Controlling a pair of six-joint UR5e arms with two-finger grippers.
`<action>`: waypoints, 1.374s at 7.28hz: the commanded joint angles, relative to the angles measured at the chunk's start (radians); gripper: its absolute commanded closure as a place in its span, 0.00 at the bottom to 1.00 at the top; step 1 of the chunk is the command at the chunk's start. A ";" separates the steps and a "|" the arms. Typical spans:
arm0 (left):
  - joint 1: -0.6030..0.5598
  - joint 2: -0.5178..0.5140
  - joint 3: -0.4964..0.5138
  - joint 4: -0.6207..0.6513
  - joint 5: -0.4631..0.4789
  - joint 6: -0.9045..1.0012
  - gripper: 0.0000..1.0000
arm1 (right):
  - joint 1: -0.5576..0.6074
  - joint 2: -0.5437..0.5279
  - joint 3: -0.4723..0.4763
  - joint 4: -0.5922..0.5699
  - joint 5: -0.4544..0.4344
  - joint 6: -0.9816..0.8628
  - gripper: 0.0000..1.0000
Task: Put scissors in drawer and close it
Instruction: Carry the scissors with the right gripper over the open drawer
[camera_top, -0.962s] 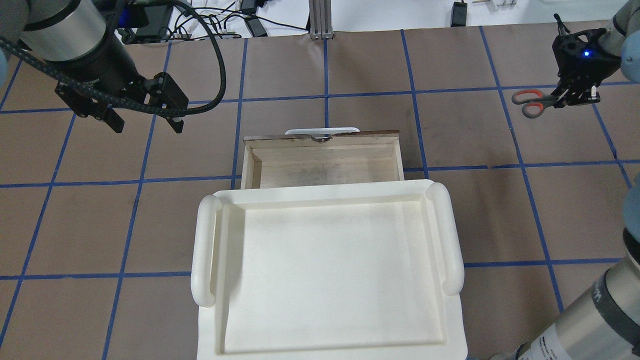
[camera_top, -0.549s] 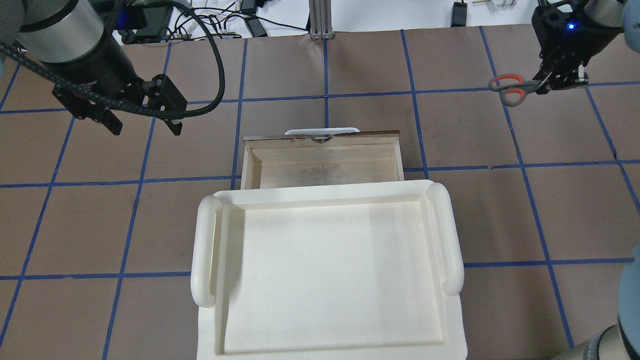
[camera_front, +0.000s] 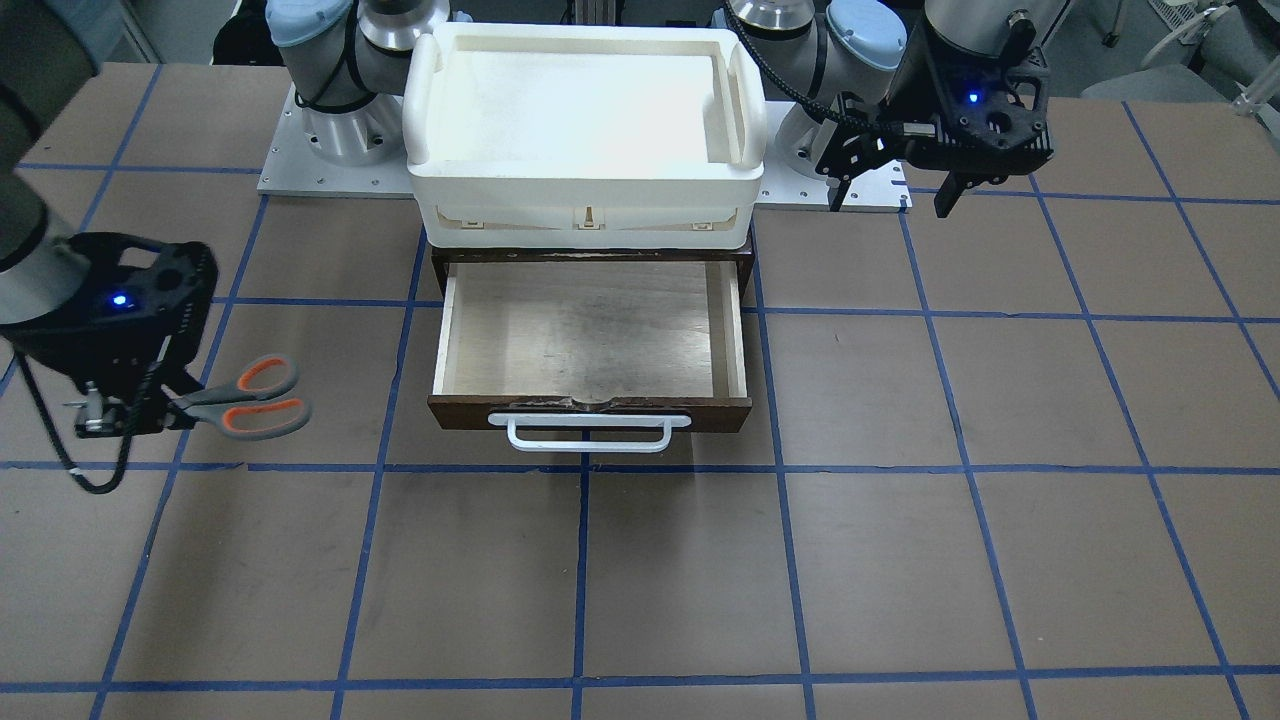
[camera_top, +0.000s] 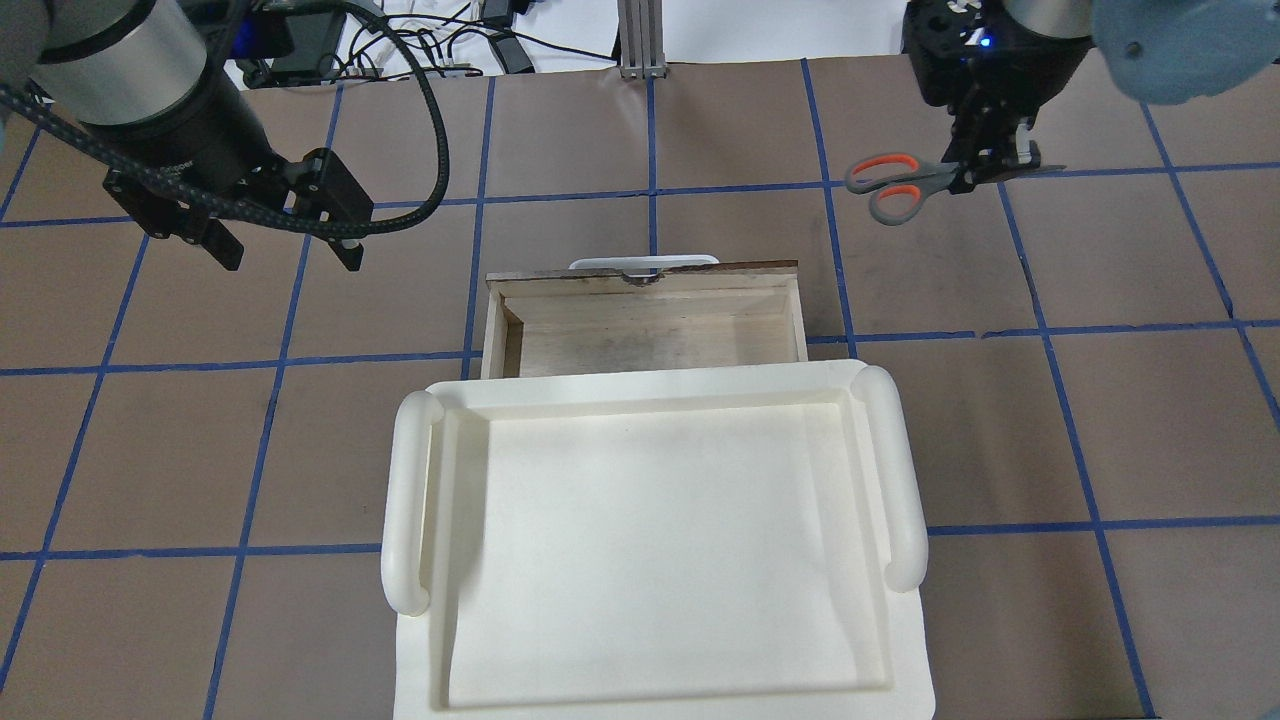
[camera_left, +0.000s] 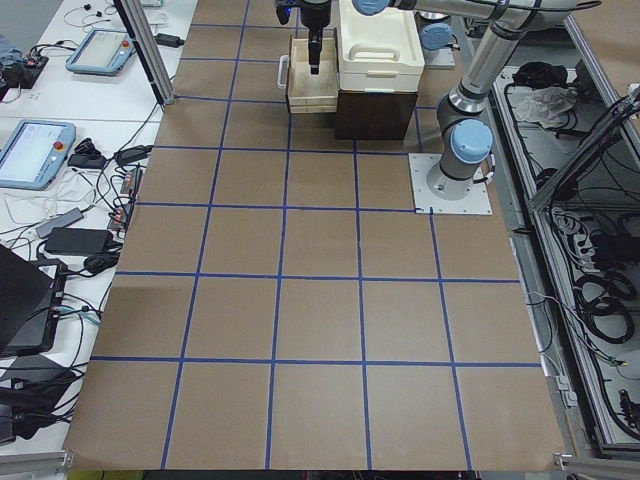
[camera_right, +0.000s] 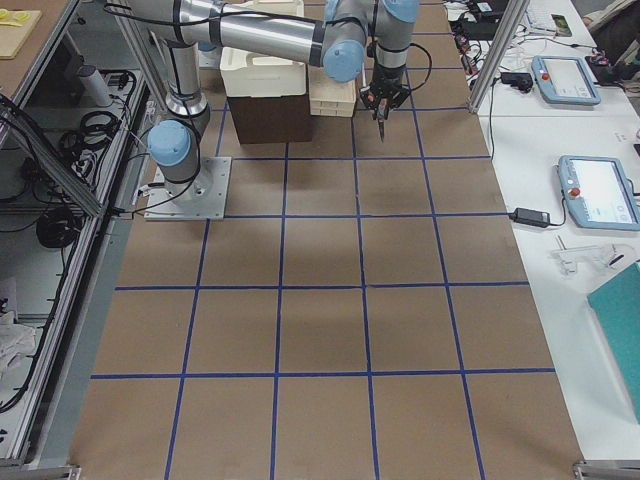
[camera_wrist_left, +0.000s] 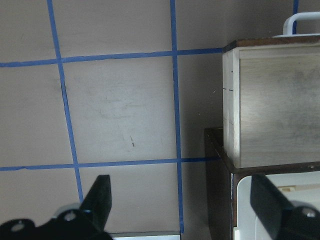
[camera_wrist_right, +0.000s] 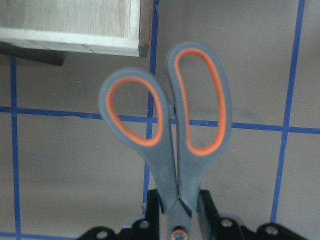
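Note:
The scissors (camera_top: 890, 185), grey handles lined orange-red, hang in my right gripper (camera_top: 985, 170), which is shut on them near the pivot, loops pointing toward the drawer. They are above the table, beyond and to the right of the drawer's front corner. They also show in the front view (camera_front: 250, 398) and the right wrist view (camera_wrist_right: 175, 135). The drawer (camera_top: 650, 340) is pulled open and empty, with its dark front and white handle (camera_front: 590, 435) facing away from me. My left gripper (camera_top: 290, 255) is open and empty, left of the drawer.
The cream-white plastic bin (camera_top: 640, 385) sits on the dark cabinet over the drawer's back part. Brown paper with blue tape lines covers the table. Cables and devices lie beyond the far edge (camera_top: 420, 40).
My right gripper has carried the scissors leftward, from the table's far right toward the drawer's front right corner. The left arm has hardly moved.

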 joint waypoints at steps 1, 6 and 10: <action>0.000 0.000 0.000 0.000 0.000 0.000 0.00 | 0.169 0.002 0.002 0.003 0.000 0.191 1.00; 0.000 -0.003 0.018 0.000 0.021 0.003 0.00 | 0.383 0.071 0.012 -0.065 0.015 0.421 1.00; -0.003 0.000 0.020 0.003 0.088 -0.031 0.00 | 0.434 0.127 0.017 -0.121 0.046 0.474 1.00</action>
